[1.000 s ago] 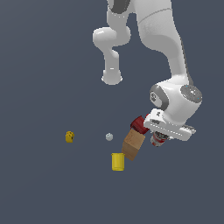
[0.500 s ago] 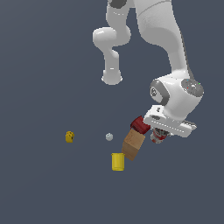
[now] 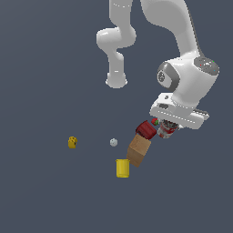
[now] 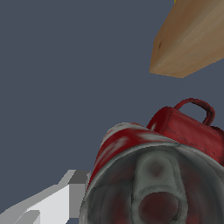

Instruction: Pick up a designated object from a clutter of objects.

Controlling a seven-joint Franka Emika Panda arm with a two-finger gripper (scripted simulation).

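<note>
Claw (image 3: 167,128), mostly hidden under the wrist, grasps the red-and-white can (image 3: 166,130), lifted higher than before beside the dark-red cup (image 3: 146,130).

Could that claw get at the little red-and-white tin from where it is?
Probably yes: the claw sits right at the tin, which fills the wrist view. The red cup crowds against it, and a brown box lies close by.

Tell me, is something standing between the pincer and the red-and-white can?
Nothing visible does. The can fills the wrist view right at the pincer, beside one grey finger. The dark-red cup sits close beside it, not between.
</note>
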